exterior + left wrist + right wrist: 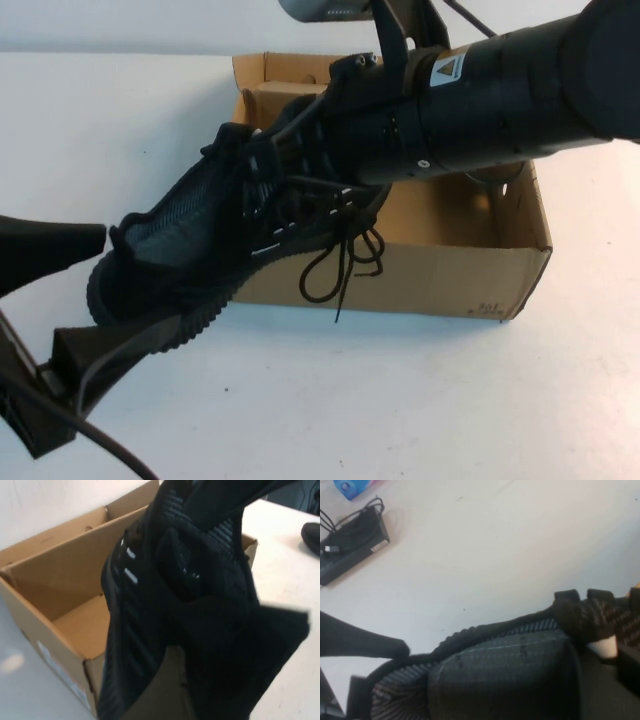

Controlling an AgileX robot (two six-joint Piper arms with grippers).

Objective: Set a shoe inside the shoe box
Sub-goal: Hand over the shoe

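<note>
Cardboard shoe box (470, 270) sits behind both claws, flaps up. Black shoe (215, 245) hangs tilted over box's near-left edge, upper pinched by right gripper (300, 160), heel between spread fingers of left gripper (85, 290), laces dangling.

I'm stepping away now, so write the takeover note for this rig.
Right claw: shut on the shoe, holding it up, tilted, over the near left corner of the shoe box.
Left claw: open, at the shoe's heel, one finger beside the collar, one under the sole.
Done: shoe lifted off the table.
Left: lower it into the box, release.
</note>
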